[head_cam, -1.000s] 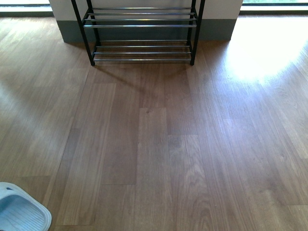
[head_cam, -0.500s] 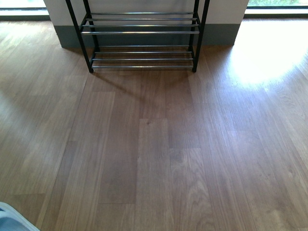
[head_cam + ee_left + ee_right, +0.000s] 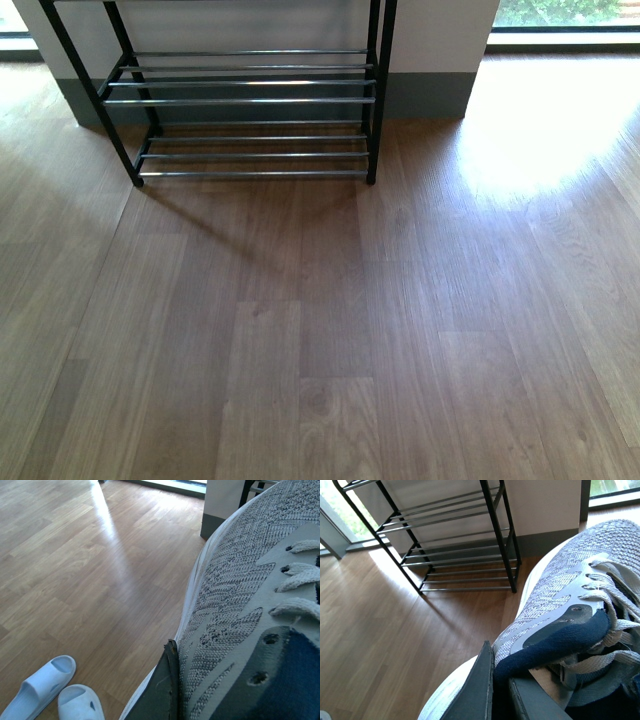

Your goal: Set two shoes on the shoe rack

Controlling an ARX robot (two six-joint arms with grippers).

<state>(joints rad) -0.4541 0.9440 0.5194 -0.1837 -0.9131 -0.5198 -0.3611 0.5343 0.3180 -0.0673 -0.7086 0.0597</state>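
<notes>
Clearly short of the shoe rack [image 3: 250, 100], the left gripper [image 3: 175, 680] clamps one grey sneaker [image 3: 235, 580] and the right gripper [image 3: 500, 665] pinches the other sneaker [image 3: 560, 585] by its dark collar [image 3: 555, 640], so a thin hold could slip, or a sole could snag the rods [image 3: 250, 155] on the way in.

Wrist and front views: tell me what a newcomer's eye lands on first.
A grey knit sneaker with a white sole looms close up across the left wrist view, and its twin with a dark blue collar fills the right wrist view. In the front view stands the black-framed shoe rack with silver rods, visible tiers bare; pale blue rubber slide sandals lie on the wooden floor in the left wrist view.
</notes>
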